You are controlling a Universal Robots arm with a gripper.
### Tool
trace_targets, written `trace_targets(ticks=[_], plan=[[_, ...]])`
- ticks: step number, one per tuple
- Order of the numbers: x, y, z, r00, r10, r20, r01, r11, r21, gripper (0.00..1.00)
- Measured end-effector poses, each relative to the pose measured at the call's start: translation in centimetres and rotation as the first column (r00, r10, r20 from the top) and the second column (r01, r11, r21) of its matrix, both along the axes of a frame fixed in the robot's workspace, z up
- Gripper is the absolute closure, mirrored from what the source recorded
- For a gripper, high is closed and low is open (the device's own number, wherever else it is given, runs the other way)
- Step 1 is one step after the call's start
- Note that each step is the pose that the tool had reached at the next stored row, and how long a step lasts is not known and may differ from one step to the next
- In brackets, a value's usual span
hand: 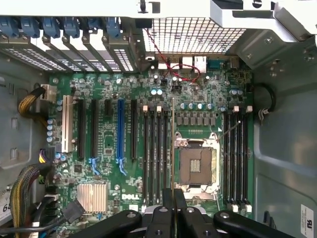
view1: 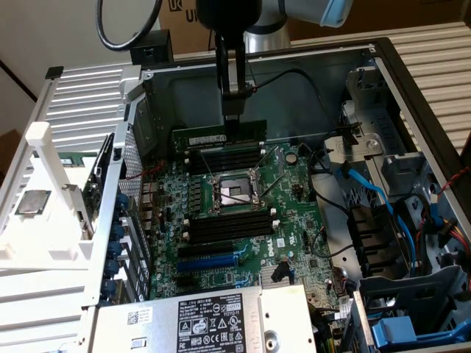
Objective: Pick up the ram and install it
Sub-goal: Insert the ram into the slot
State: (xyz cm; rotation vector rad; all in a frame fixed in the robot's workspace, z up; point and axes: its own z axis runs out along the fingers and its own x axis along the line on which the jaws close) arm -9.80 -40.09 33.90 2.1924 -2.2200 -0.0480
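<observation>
Upper centre of the exterior view: the black 2-finger claw is clamped on the top edge of the ram, a long flat green circuit-board stick with a pale label. The grip sits right of mid-length. The ram stands on edge, parallel to the bank of 4 long black plastic memory slots directly below it in frame, presumably so its lower edge meets a slot along its whole length. The square metal CPU socket lies lower still. In the wrist view the stick appears edge-on, running along the slot direction. Contact with a slot: cannot tell.
</observation>
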Motion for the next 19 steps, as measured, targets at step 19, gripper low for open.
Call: trace_targets(ticks=[19], plan=[[0.4, -1.33, -2.85, 1.0, -0.003, -0.0017, 0.003, 1.0, 0.0003, 0.88]])
